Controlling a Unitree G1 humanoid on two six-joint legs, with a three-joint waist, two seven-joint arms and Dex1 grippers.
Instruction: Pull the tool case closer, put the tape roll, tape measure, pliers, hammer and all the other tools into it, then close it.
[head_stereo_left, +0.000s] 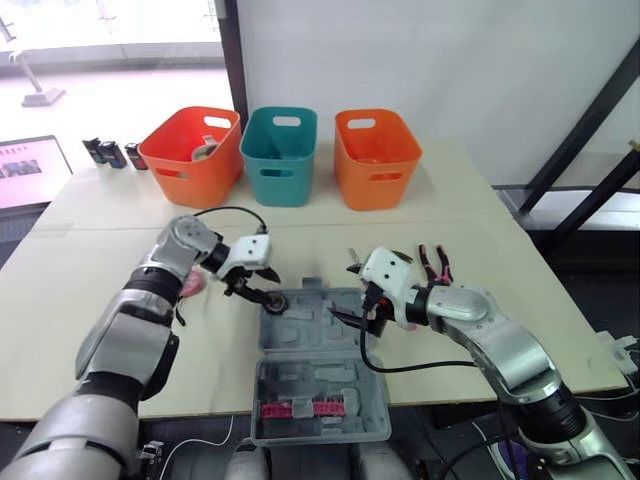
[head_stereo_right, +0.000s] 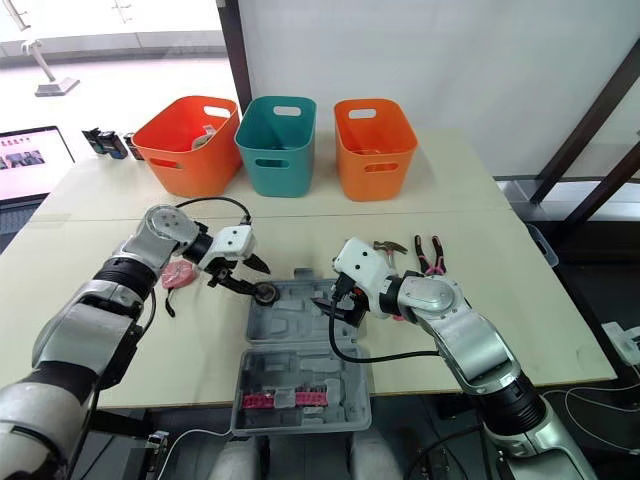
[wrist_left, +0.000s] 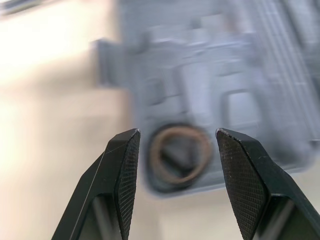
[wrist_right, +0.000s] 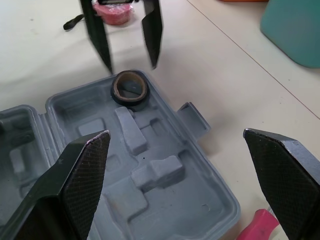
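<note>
The grey tool case (head_stereo_left: 330, 340) lies open at the table's near edge. A dark tape roll (head_stereo_left: 275, 300) sits in the case's far left corner. My left gripper (head_stereo_left: 255, 285) hangs open just above the roll (wrist_left: 177, 155), touching nothing. My right gripper (head_stereo_left: 355, 315) stands open over the case's right side with nothing between its fingers (wrist_right: 85, 165). The right wrist view takes in the left gripper (wrist_right: 130, 65) and the tape roll (wrist_right: 130, 88). A pink tape measure (head_stereo_right: 180, 275) lies left of the case. Pliers (head_stereo_left: 435, 262) and a hammer (head_stereo_right: 385, 247) lie right of it.
Three bins stand in a row at the back: orange (head_stereo_left: 195, 150), teal (head_stereo_left: 280, 150), orange (head_stereo_left: 375, 155). Red bits (head_stereo_left: 305, 405) sit in the case's near half. A red handle (wrist_right: 255, 227) lies on the table beside the case. Small dark items (head_stereo_left: 110, 152) stand far left.
</note>
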